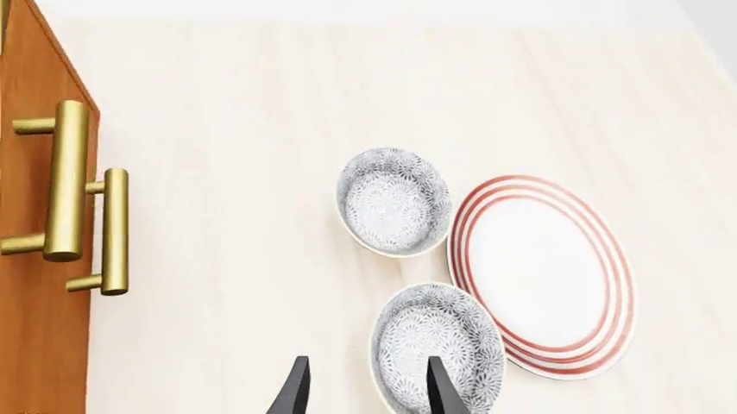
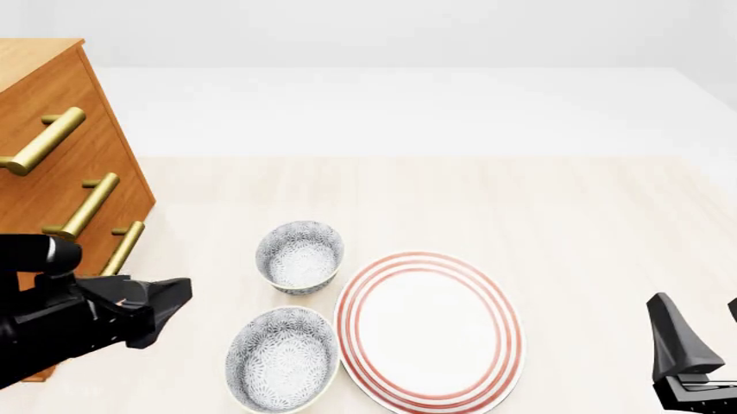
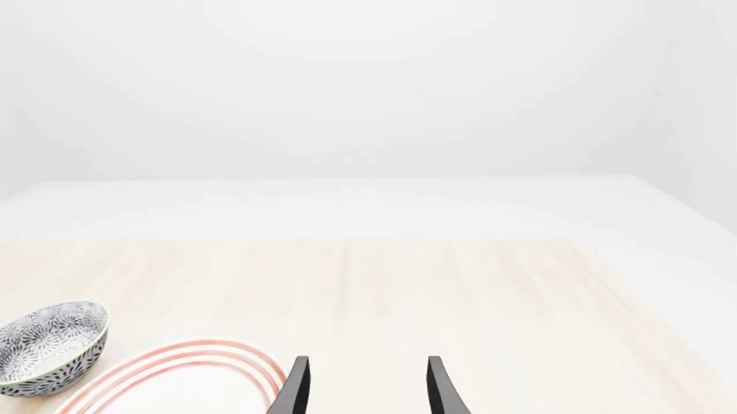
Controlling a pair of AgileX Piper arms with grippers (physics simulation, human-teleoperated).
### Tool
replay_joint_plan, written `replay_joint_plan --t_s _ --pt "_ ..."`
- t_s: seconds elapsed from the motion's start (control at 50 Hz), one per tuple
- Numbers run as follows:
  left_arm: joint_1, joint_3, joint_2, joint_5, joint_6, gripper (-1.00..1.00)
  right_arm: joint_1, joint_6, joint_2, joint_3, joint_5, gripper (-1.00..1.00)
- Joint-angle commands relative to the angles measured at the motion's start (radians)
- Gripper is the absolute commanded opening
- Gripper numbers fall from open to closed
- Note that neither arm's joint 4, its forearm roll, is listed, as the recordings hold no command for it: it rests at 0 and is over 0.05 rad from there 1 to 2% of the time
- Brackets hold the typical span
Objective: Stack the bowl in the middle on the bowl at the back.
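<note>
Right of the left tool, the middle bowl.

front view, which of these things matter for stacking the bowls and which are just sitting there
Part of the job: nearer speckled bowl, farther speckled bowl, left gripper.
Just sitting there: red-ringed plate, wooden drawer cabinet, right gripper.

Colours on the pale wood-grain bench
Two round white bowls, blue-grey speckled; large round white plate, red rings; orange-brown drawer cabinet, brass handles.
</note>
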Motion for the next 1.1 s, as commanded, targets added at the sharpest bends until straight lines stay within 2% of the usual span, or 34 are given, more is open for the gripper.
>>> replay_joint_plan --t_s 0.02,0.14,0.28,0.44,0.6,0.68,1.1 --pt "-0.070 0.070 0.132 -0.077 -0.136 1.00 0.000 0.002 0.000 -0.001 0.000 1.00" --pt "-0.091 0.119 0.174 -0.139 -0.202 1.00 0.000 0.000 0.000 -0.001 0.000 1.00" --pt "-0.114 0.173 0.234 -0.212 -0.220 1.00 0.003 -0.005 -0.002 -0.002 0.001 1.00" --pt "-0.106 0.224 0.313 -0.303 -0.201 1.00 0.006 -0.010 -0.005 -0.002 0.005 1.00" --pt "-0.103 0.246 0.382 -0.392 -0.204 1.00 0.008 -0.013 -0.003 -0.001 0.003 1.00" --pt "-0.113 0.264 0.438 -0.466 -0.230 1.00 0.008 -0.012 -0.003 -0.002 0.003 1.00" --pt "-0.187 0.292 0.608 -0.665 -0.314 1.00 0.009 -0.014 0.000 -0.001 0.002 1.00"
